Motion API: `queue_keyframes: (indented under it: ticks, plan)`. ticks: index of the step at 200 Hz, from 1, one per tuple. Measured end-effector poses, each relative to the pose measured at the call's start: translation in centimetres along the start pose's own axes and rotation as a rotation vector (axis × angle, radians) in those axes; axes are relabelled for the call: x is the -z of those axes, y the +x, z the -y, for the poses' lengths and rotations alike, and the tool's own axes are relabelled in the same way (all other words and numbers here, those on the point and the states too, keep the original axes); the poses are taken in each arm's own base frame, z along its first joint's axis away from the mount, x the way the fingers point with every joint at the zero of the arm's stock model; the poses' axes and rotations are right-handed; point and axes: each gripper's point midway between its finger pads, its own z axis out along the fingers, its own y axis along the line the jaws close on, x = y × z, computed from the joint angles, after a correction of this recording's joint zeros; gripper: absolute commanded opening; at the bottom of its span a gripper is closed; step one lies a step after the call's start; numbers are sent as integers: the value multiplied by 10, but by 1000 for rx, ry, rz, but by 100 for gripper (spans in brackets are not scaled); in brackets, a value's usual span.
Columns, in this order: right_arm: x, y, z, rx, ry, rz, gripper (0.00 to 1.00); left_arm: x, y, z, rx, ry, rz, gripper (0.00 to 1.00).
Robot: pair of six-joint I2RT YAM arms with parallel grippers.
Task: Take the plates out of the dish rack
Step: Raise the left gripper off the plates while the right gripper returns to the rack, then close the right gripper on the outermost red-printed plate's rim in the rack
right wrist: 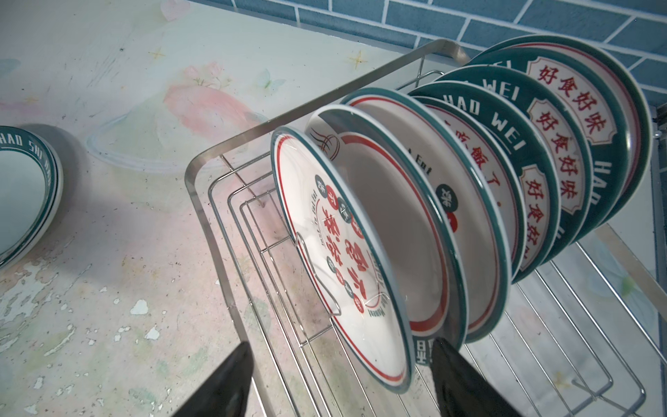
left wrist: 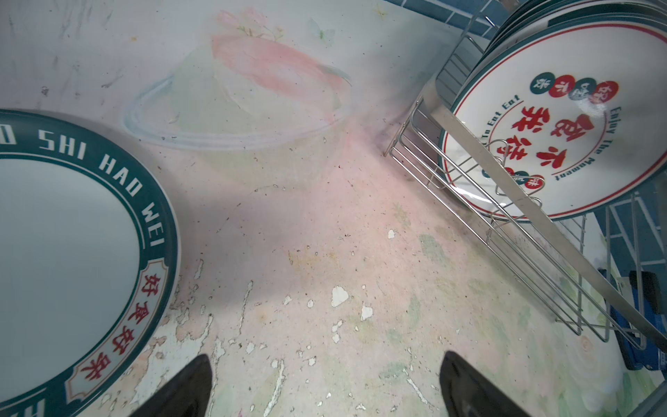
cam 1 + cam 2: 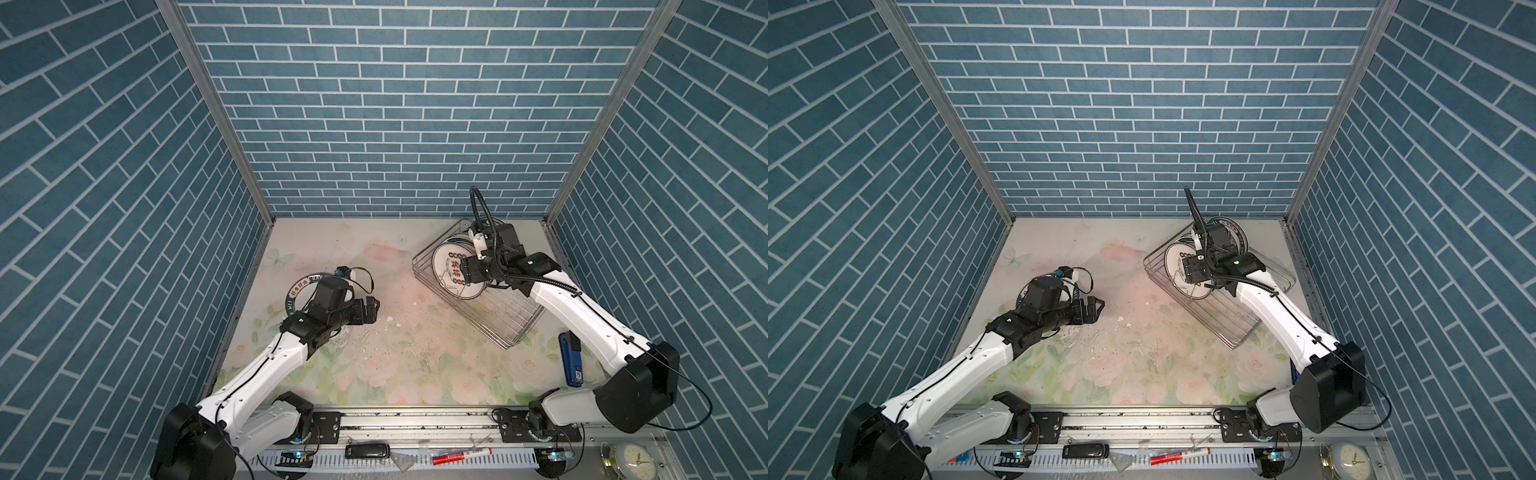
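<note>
So the left claw [image 3: 372, 310] hung wide apart over the table [image 3: 415, 345], just beside a green-rimmed plate [image 2: 72, 252] lying flat there. Over on the right, the dish rack [image 3: 513, 322] held a row of plates [image 1: 541, 162] on edge. The right claw [image 1: 341, 348] was apart too, straddling the rim of the front plate [image 1: 339, 260] with one finger on either side, not clamped.
</note>
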Motion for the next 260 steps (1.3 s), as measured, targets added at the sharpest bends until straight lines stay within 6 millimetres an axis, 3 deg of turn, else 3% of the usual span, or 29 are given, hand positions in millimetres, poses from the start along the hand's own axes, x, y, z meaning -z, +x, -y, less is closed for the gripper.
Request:
queue_keyframes:
  ticks: [60,120,183,260]
  plan:
    - [-18,0,6,-28,-21,-16,55,-12,18,28,-105,56,-56,99]
    - [-40,6,6,-37,-55,-50,44,-19,20,53,-195,100,-75,99]
    - [-49,11,-1,-26,-99,-64,30,-18,14,59,-225,107,-59,99]
    - [-55,13,8,19,-69,-32,20,-15,6,62,-241,102,-38,99]
